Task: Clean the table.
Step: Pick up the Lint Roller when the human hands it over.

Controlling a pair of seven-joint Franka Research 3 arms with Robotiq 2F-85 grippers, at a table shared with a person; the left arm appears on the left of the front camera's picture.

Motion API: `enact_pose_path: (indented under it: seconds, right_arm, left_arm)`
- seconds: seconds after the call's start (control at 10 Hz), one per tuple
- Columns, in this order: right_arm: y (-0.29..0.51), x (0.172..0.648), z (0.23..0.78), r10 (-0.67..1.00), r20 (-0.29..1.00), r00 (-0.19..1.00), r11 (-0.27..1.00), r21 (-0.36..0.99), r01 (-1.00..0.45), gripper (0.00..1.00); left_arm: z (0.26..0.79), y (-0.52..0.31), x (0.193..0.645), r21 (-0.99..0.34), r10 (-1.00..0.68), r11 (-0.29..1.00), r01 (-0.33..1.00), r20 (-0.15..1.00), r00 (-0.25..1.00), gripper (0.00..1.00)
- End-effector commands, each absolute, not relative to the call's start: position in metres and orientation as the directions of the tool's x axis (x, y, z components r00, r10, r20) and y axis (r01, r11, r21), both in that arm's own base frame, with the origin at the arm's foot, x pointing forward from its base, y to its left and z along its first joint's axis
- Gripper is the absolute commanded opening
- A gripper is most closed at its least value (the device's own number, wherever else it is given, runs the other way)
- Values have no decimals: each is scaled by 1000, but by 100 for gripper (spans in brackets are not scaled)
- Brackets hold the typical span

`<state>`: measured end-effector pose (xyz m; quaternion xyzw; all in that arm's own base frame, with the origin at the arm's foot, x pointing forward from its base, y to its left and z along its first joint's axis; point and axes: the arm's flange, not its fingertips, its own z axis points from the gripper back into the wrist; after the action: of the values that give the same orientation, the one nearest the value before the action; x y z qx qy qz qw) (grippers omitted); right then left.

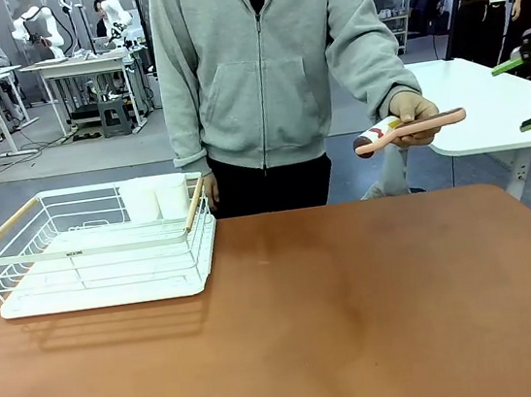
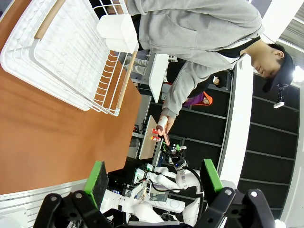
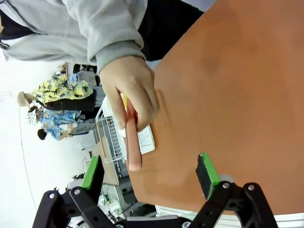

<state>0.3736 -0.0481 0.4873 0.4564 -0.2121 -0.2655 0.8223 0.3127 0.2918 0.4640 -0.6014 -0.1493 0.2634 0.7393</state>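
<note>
**Handover Risk Beside the Bench**

The left tool [image 2: 153,166] gaped wide, holding nothing. A white wire dish rack [image 1: 95,242] with wooden handles sat at the far left of the smooth, matte, reddish-brown bench [image 1: 359,313]. Past its far right edge, the person's hand [image 1: 415,105] held a slim, rounded pink rod [image 1: 422,126] against a labelled tube. The right tool [image 3: 149,164] hung near, wide and empty. A glancing grip could pinch the person's fingers or drop the slick rod.

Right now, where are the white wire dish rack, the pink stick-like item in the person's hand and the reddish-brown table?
White wire dish rack [image 1: 57,247]: front view, front rim.
Pink stick-like item [image 1: 451,116]: front view, free end beyond the fingers.
Reddish-brown table [image 1: 359,313]: front view, bare top.
</note>
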Motion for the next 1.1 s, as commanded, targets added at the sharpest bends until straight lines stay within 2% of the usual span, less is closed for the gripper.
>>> enact_pose_path:
  seconds: [0.0,0.1,0.3,1.0]
  right_arm:
    - [-17,377,482,-684,102,722,417,867,274,100]
    - [-3,378,476,-701,89,708,386,881,272,100]
    - [19,379,464,-715,158,681,398,893,211,100]
    - [37,375,439,-681,97,726,376,897,232,100]
  left_arm:
    - [465,293,310,-969,570,135,-206,-94,816,100]
    - [465,293,310,-969,570,135,-206,-94,816,100]
    - [465,293,310,-969,570,135,-206,-94,816,100]
    - [465,293,310,-969,570,135,-206,-94,816,100]
